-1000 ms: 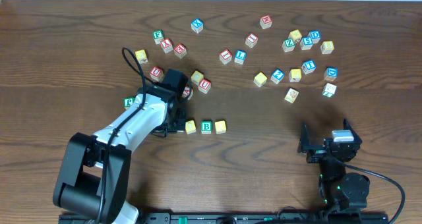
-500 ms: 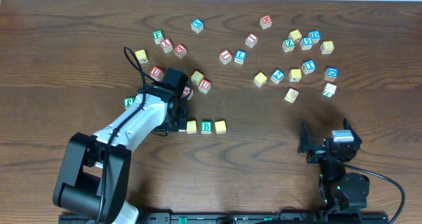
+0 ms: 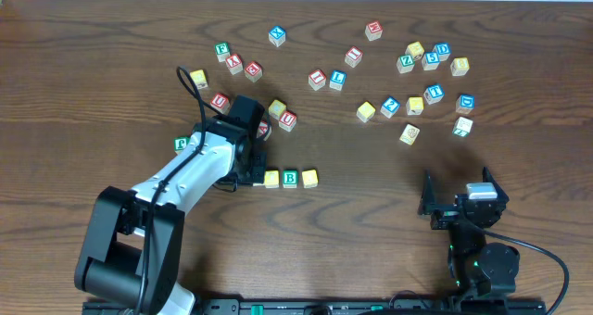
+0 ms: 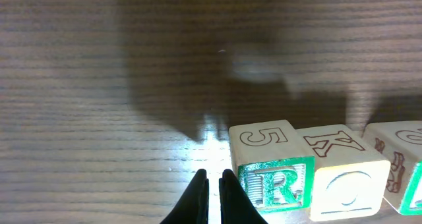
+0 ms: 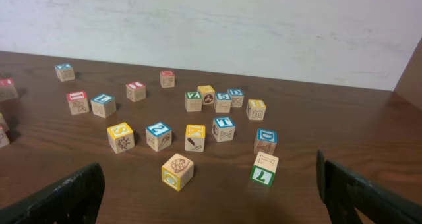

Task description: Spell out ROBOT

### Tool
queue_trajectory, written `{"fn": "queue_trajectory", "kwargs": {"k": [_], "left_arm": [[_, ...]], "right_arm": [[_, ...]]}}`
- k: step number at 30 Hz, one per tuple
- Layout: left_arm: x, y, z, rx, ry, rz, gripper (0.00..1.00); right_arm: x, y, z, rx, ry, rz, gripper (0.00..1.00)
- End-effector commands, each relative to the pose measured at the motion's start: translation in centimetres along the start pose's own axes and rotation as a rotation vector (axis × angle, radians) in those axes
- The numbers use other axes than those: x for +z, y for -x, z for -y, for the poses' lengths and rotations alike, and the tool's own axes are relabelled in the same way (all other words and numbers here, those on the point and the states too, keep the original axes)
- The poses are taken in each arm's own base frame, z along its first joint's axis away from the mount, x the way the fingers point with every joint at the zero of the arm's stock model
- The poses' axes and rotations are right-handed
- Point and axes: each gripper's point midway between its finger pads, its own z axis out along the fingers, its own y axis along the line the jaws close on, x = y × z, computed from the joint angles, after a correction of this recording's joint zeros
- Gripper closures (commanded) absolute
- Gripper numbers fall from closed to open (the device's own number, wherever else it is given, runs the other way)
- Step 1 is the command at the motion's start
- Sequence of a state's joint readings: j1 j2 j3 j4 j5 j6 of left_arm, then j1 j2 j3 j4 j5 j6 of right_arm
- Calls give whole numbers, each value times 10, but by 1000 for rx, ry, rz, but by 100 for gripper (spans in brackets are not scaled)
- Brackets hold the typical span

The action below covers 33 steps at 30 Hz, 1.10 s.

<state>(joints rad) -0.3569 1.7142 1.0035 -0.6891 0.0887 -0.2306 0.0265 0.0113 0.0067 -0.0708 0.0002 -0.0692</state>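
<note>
**Row.** Left of centre on the brown wooden counter point(image 3: 371, 232), four cubes are lined up left to right:
- green-faced wooden R cube point(image 4: 273, 181)
- yellow-faced wooden O cube point(image 4: 343, 184)
- green-faced wooden B cube point(image 3: 290, 178)
- second yellow-faced wooden cube point(image 3: 309, 177)

The cubes stand side by side, touching or nearly so. In the overhead view the R cube is hidden under the left arm.

**Left gripper** point(image 4: 212, 184). The fingers are pressed together and nothing is held. The tips are low at the counter, just beside the outer left face of the R cube. Contact with that face cannot be settled.

**Outstanding item.** This is judged to be the blue-faced wooden T cube point(image 3: 434, 94). It sits in the loose cluster on the far right part of the counter, well apart from the row.

**Right gripper** point(image 3: 459, 195). The fingers are spread wide and empty, raised well above the counter near the front edge on the right side.

**Governing relation.**
- The T cube lies ahead of the right gripper, toward the far edge and slightly to its left.
- In the right wrist view it is seen near the middle, between the two fingers.
- The right arm is judged the nearer; the left arm would have to reach across the row.
- As a cube, it has no long axis to align with.
- A yellow-topped cube point(image 5: 194, 137) stands near its left side, so finger clearance there is judged tight.
- The free slot lies just right of the second yellow-faced wooden cube.
</note>
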Motion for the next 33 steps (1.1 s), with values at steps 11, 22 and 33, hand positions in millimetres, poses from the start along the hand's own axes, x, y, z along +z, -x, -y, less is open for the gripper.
{"fn": "queue_trajectory", "kwargs": {"k": [11,22,33], "left_arm": [[3,-5,16,83,-11,-2,92],[0,-2,-3,-1,95,24,93],[0,-11,24,133,-62,-22,93]], "right_arm": [[0,-1,3,10,-15,-2,1],[0,-1,3,10,-15,-2,1],[0,-1,3,9,-15,-2,1]]}}
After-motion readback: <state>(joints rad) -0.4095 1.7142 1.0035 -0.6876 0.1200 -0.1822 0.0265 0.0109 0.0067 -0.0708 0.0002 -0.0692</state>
